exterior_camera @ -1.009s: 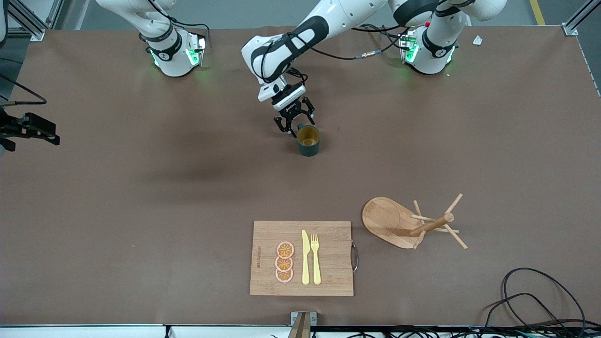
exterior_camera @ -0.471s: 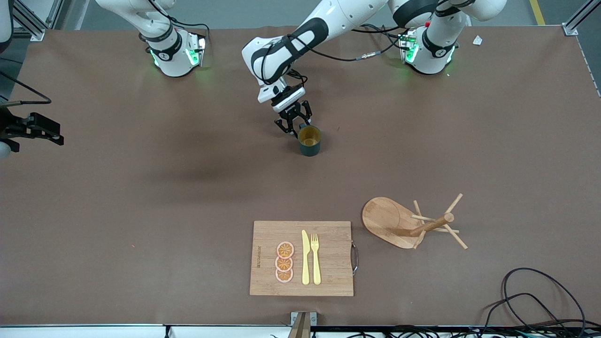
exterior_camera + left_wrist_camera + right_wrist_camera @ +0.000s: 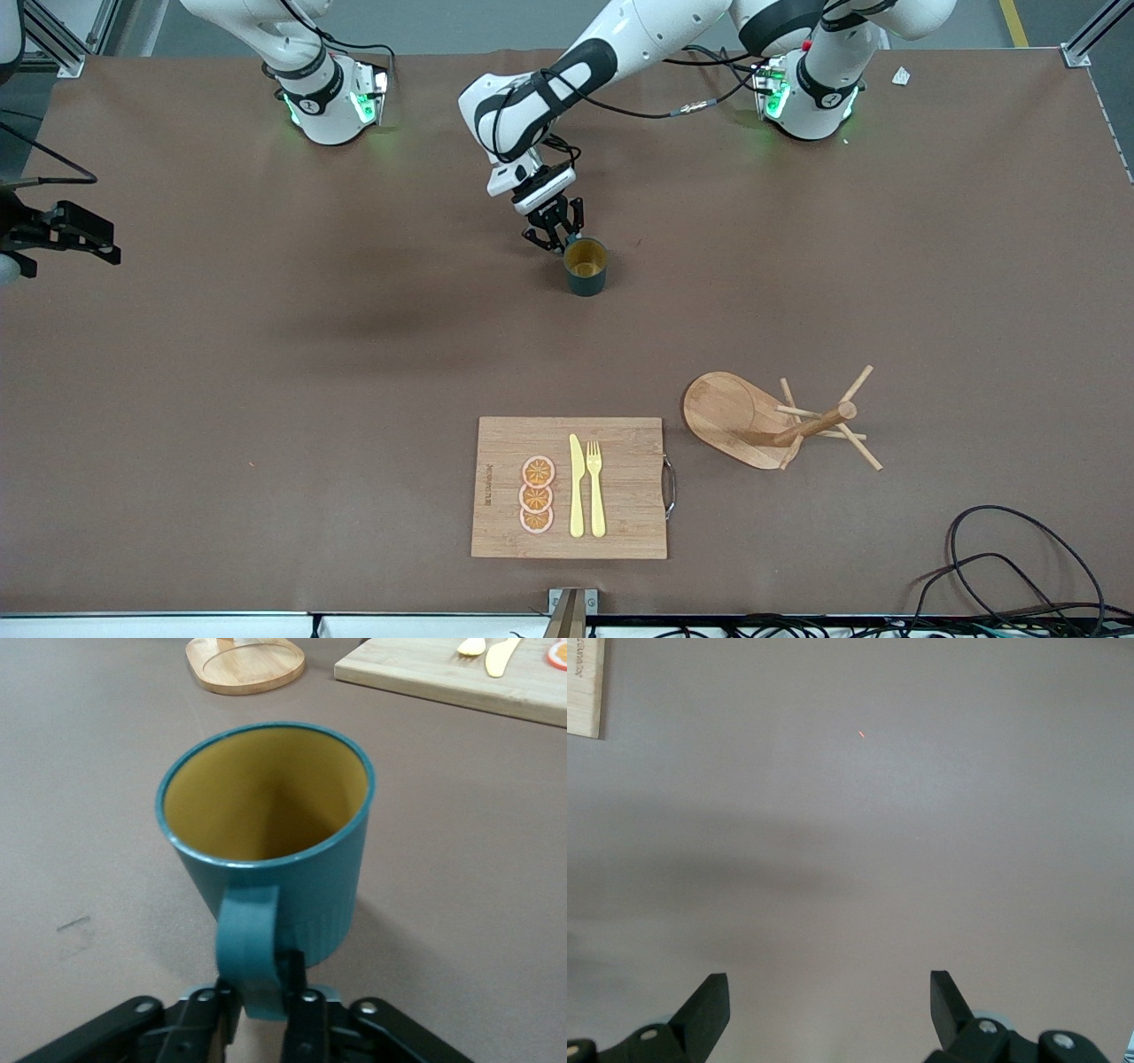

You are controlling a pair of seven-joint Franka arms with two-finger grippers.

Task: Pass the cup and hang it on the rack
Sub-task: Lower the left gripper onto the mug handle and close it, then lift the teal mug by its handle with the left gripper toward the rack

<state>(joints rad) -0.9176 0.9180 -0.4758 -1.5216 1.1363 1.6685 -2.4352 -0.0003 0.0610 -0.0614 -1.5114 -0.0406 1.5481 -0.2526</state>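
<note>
left gripper [image 3: 554,237] fingers pinched shut; right gripper [image 3: 828,1005] fingers spread.

The cup [image 3: 270,837] hides its own base, and the rack [image 3: 245,655] is cut off above its base.

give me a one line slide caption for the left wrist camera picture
Left gripper shut on the handle of the upright teal cup, with the rack base and cutting board on the table.

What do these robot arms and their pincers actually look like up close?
Both arms are glossy white with rounded shells, black bands at the joints and green lights glowing at their bases. Loose black cables run along them. The left gripper and the right gripper are black, each with two angular fingers.
</note>
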